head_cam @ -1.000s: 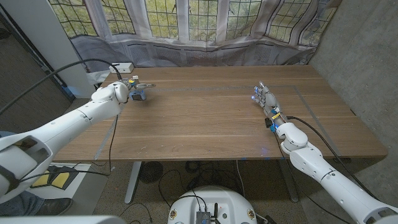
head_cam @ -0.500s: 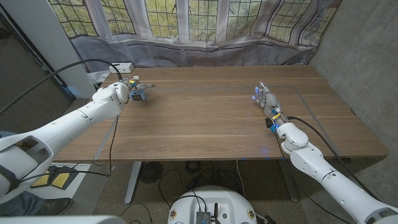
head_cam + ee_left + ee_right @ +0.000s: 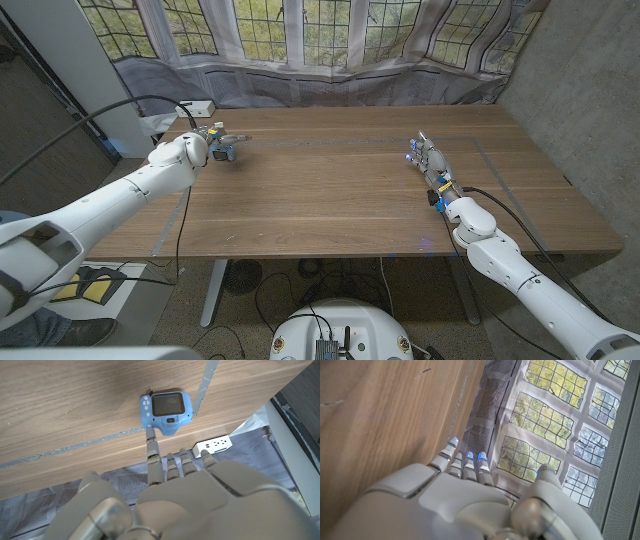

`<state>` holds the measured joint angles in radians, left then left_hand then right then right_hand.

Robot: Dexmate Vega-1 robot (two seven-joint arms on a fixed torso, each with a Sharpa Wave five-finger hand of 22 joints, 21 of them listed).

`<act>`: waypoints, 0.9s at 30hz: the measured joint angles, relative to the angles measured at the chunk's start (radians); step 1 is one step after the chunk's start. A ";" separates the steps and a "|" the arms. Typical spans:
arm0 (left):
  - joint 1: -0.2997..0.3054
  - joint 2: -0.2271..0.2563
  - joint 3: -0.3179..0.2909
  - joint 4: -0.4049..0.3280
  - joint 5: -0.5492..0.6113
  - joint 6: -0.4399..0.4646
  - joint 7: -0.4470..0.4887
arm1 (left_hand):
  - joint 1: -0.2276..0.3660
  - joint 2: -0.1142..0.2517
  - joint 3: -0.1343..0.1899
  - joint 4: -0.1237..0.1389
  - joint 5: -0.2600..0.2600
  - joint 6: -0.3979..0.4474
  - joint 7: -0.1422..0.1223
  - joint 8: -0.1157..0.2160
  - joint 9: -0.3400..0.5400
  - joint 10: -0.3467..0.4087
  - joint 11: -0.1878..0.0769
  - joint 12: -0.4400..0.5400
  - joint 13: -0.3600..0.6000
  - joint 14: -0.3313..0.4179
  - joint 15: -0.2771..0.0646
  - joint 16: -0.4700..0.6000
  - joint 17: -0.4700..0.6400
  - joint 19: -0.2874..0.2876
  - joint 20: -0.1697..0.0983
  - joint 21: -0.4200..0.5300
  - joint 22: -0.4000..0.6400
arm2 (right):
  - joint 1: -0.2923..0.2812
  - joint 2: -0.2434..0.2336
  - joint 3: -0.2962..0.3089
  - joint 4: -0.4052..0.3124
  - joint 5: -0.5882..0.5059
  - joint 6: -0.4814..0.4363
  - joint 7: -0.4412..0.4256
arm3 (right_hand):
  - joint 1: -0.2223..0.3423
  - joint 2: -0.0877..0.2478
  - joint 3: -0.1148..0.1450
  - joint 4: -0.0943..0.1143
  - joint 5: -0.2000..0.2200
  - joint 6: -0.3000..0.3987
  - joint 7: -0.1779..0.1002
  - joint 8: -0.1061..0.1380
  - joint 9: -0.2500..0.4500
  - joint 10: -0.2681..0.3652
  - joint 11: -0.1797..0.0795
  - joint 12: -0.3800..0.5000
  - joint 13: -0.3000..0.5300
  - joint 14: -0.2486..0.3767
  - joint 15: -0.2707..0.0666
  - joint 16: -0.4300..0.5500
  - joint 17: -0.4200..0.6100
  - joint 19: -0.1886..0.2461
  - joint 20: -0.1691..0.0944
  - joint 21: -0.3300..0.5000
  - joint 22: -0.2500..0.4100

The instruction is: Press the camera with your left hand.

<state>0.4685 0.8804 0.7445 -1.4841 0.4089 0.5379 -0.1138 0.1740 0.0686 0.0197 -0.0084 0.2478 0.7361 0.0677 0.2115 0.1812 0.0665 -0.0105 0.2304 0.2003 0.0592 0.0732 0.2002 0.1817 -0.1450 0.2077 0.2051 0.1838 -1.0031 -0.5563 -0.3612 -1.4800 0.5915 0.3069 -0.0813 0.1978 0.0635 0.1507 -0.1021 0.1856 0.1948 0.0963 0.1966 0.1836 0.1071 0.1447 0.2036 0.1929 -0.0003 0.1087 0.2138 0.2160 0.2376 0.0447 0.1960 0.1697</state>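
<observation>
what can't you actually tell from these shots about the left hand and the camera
- Head view: the blue camera is too small, and the left hand partly covers it, so contact cannot be judged.
- Left wrist view: one extended finger reaches the camera's edge; whether it presses or merely touches cannot be told.
- Left wrist view: the camera's front and lens face away, hidden.
- Right wrist view: the right hand's palm side is hidden behind its own back.
</observation>
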 measured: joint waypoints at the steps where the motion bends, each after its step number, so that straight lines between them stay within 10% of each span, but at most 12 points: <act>1: 0.002 0.001 -0.002 -0.002 -0.001 0.002 0.002 | 0.000 0.000 0.000 0.000 0.000 0.000 0.000 0.000 0.000 0.000 0.000 0.000 0.000 0.000 0.000 0.000 0.000 0.000 0.000 0.000 0.000 | 0.000 0.000 0.000 0.000 0.000 0.000 0.001 | 0.000 0.000 0.000 0.000 0.000 0.000 0.000 0.000 0.000 0.000 0.000 0.000 0.000 0.000 0.000 0.000 0.000 0.000 0.000 0.000 0.000; 27: 0.010 0.004 -0.010 -0.025 -0.008 0.019 0.019 | 0.007 0.007 0.000 0.000 -0.004 0.000 0.000 -0.007 0.001 0.000 0.000 0.000 0.000 0.004 0.004 0.000 0.000 0.006 0.005 0.000 0.000 | 0.008 -0.002 -0.001 0.009 0.005 0.001 0.013 | 0.000 0.000 0.000 0.000 0.000 0.000 0.000 0.000 0.000 0.000 0.000 0.000 0.000 0.000 0.000 0.000 0.000 0.000 0.000 0.000 0.000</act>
<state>0.4790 0.8847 0.7341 -1.5089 0.4012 0.5572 -0.0947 0.1806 0.0752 0.0196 -0.0083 0.2438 0.7361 0.0677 0.2042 0.1817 0.0664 -0.0106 0.2304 0.2003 0.0627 0.0768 0.2002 0.1817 -0.1388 0.2123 0.2051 0.1838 -0.9956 -0.5583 -0.3626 -1.4705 0.5964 0.3079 -0.0680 0.1978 0.0635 0.1507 -0.1021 0.1855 0.1947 0.0964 0.1966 0.1836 0.1071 0.1447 0.2036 0.1928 -0.0003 0.1087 0.2138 0.2160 0.2376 0.0447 0.1960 0.1697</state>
